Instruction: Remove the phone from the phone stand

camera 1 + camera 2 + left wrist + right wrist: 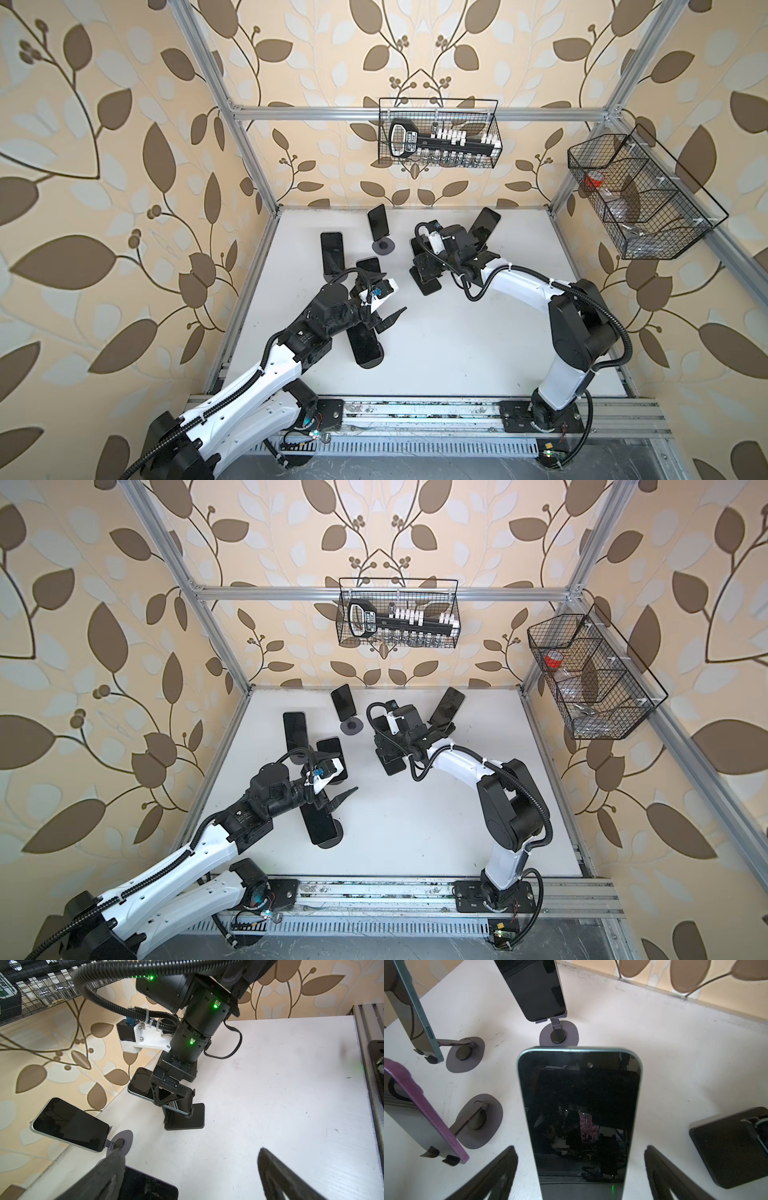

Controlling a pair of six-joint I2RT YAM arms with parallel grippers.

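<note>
Well, white tabletop (457,353) scuffed, boxed in by aluminium frame (316,111) and leaf wallpaper (124,166), wire basket (478,116) on back wall | phone (579,1105) propped on black phone stand (198,1114), toward far edge, about mid-width | right gripper (580,1148) spread, flanking phone, gaps both sides | left gripper (191,1151) spread wide, empty, over left half.

We list one white surface (457,332), scuffed in places, inside a silver aluminium frame (311,112). Beige wallpaper with brown leaves (104,166) covers the walls. On the back rail hangs a black wire basket (457,164) holding a long black tool rack with white tags (449,141). At the right post we note a compartmented black wire basket (660,243). A red-and-white roll (595,179) sits in its compartment nearest the back wall.
</note>
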